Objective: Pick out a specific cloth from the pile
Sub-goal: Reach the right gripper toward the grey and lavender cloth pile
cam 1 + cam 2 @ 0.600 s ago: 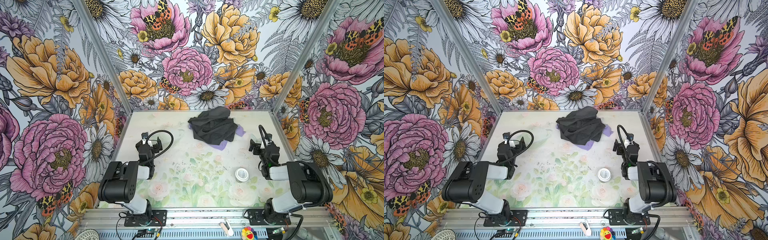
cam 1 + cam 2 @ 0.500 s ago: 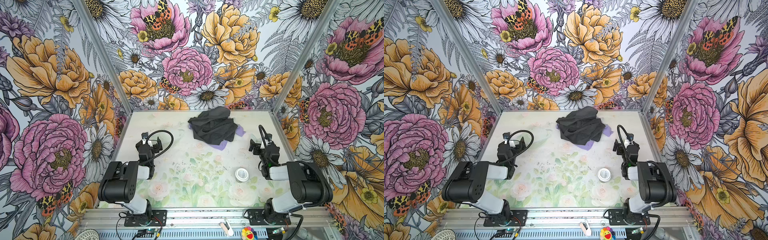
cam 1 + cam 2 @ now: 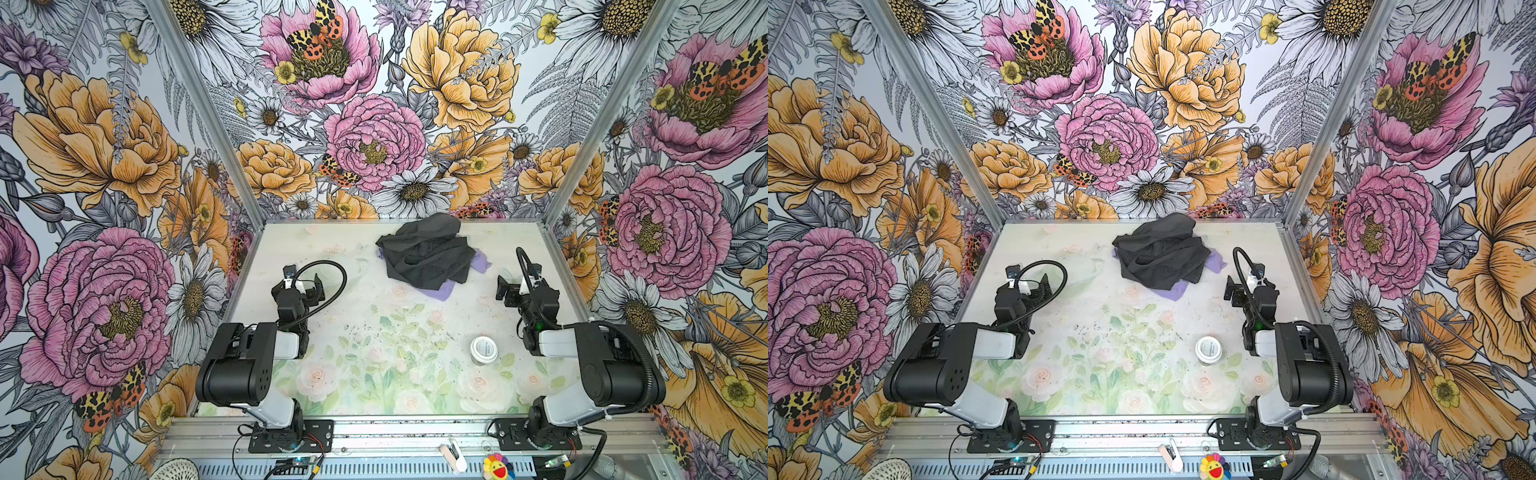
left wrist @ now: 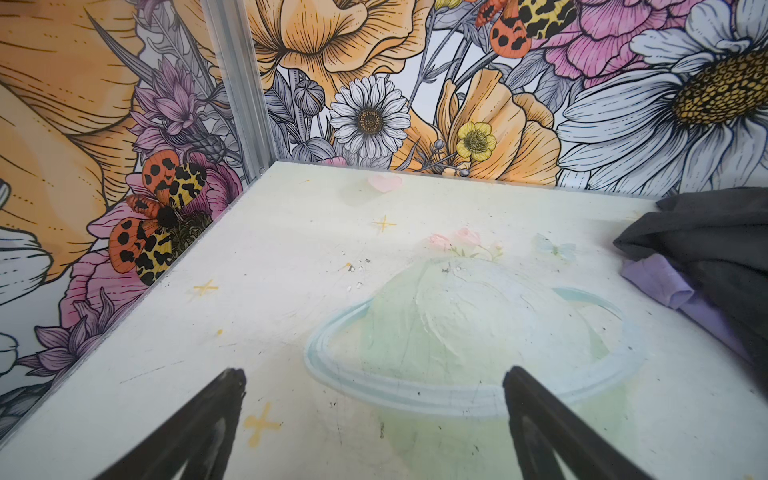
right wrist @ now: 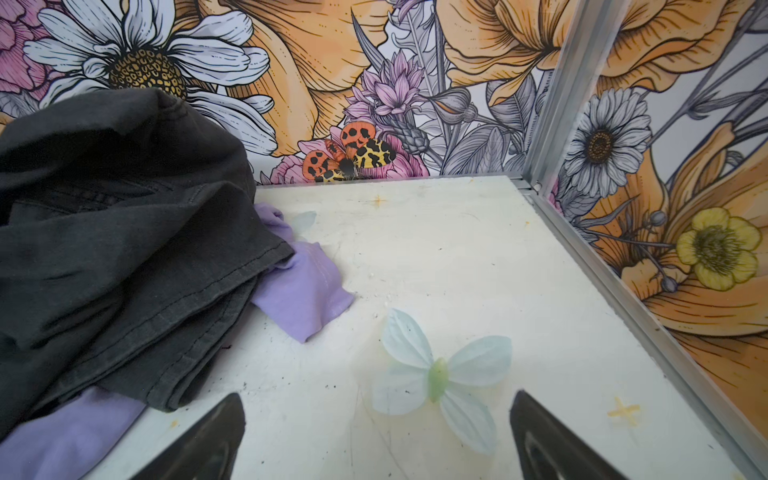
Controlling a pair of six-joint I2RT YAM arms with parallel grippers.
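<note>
Left and right jaws gape empty, clear of the pile (image 3: 424, 257).

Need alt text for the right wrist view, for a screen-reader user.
A pile of charcoal garments covers most of the lavender cloth, whose corners poke out onto the pale table. The open right gripper holds nothing and touches no fabric; floral walls stand behind.
</note>
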